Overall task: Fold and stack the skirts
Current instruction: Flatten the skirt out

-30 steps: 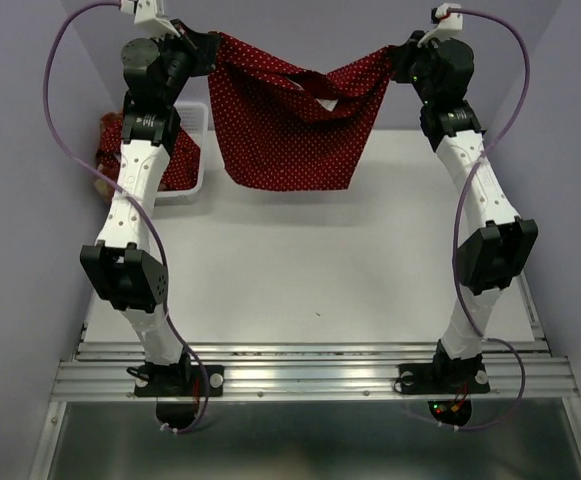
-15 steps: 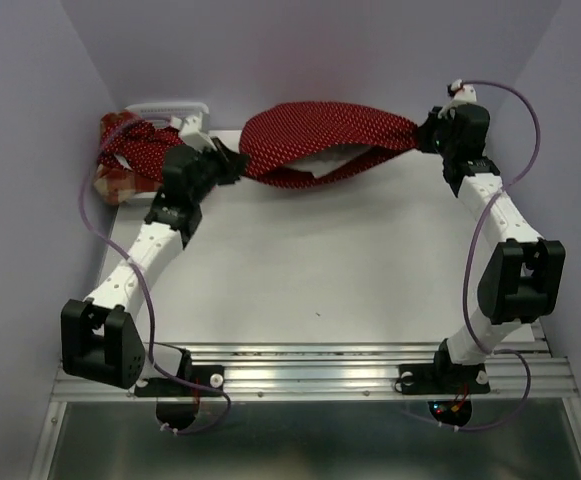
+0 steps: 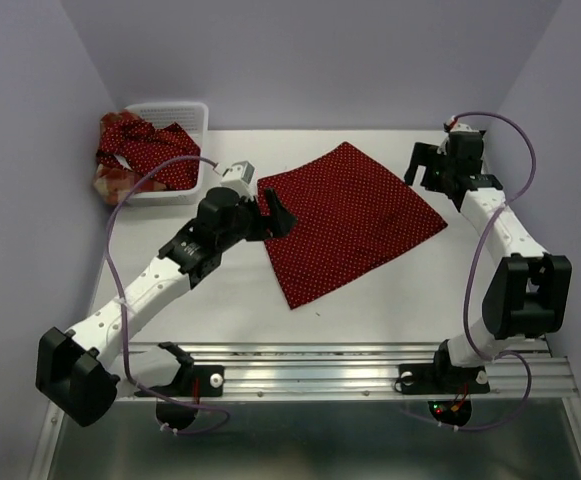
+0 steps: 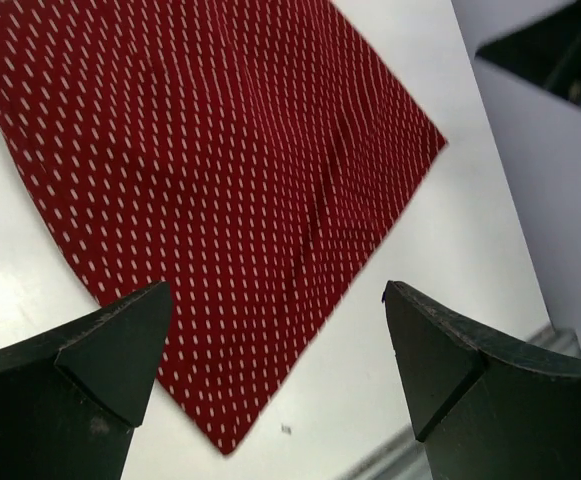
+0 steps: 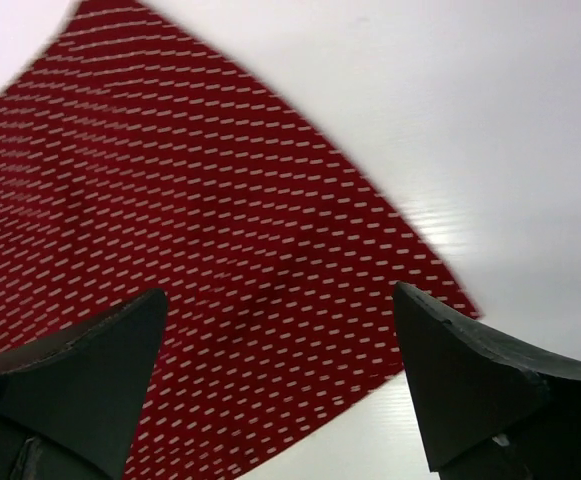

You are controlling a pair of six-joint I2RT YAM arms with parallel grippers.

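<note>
One dark red polka-dot skirt (image 3: 348,220) lies spread flat on the white table, turned like a diamond. My left gripper (image 3: 278,212) hangs open over its left corner, and the left wrist view shows the skirt (image 4: 200,160) beyond the open left gripper (image 4: 276,300), which holds nothing. Past the skirt's right corner, my right gripper (image 3: 421,169) is open too. From the right wrist the skirt (image 5: 200,250) lies under the empty right gripper (image 5: 279,293). Another polka-dot skirt (image 3: 138,147) is bunched in the basket, with a bit of plaid skirt (image 3: 104,186) at its left side.
The white mesh basket (image 3: 186,110) stands at the back left corner of the table. Purple walls close in the left, back and right sides. A metal rail (image 3: 310,372) with both arm bases runs along the near edge.
Both grippers have opened and let go of the skirt they held stretched between them. It has dropped flat onto the table, and both arms have come down lower.
</note>
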